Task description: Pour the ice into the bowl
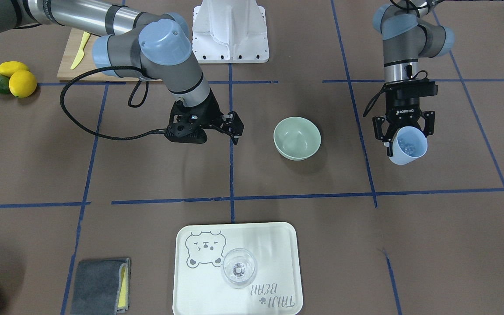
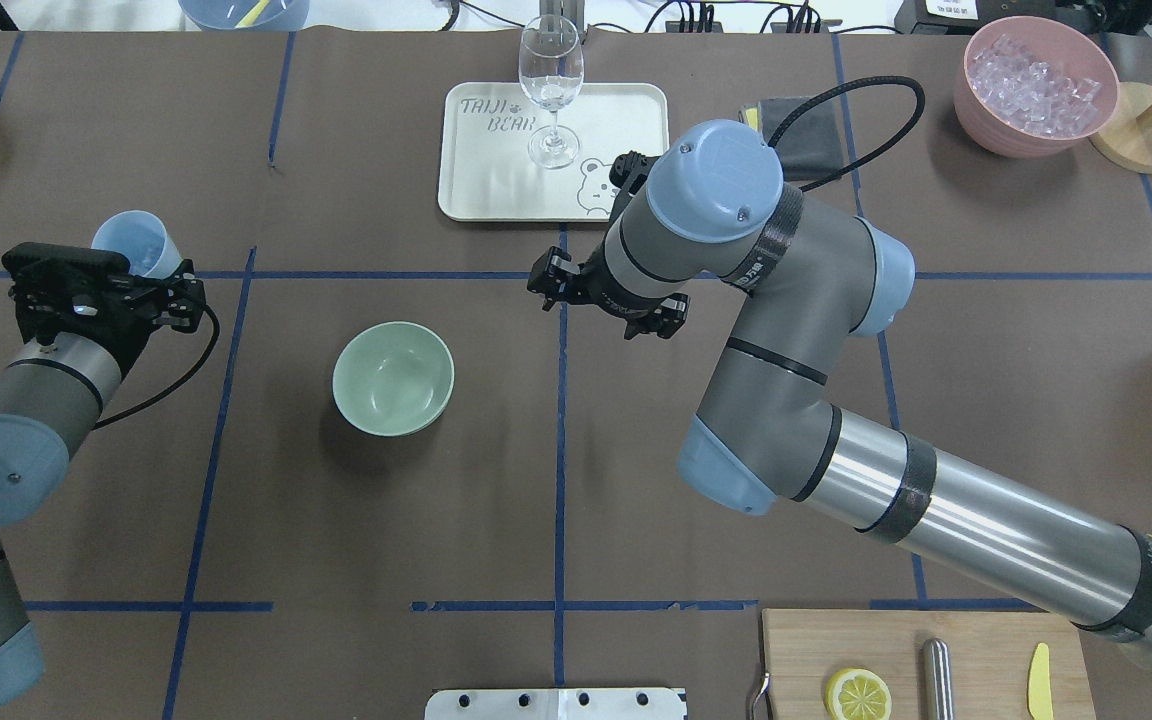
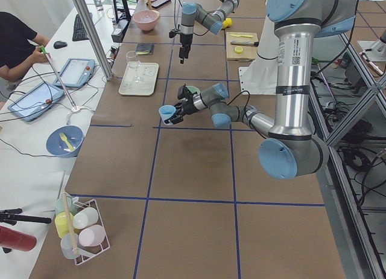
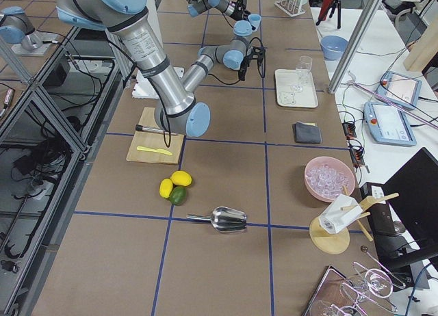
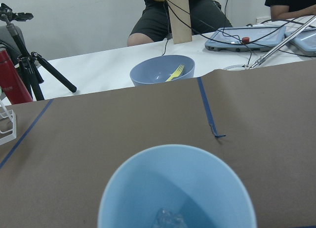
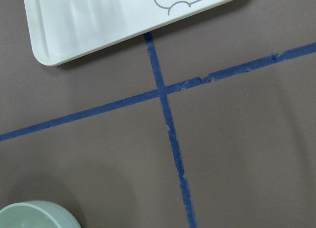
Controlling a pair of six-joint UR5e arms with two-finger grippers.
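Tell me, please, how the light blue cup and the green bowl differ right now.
The light blue cup is held tilted above the table by the left gripper; the green bowl stands upright on the table with no gripper on it. The cup has ice in it; the bowl looks empty. The cup is narrower than the bowl. Both are plain and pastel.

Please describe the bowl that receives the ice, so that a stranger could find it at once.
On the brown table, find the white bear tray; on the robot's side of it, a little toward its left, the bowl stands alone. It is pale sage-green and matte, unlike the pink ice-filled bowl and the light blue cup in the left gripper.
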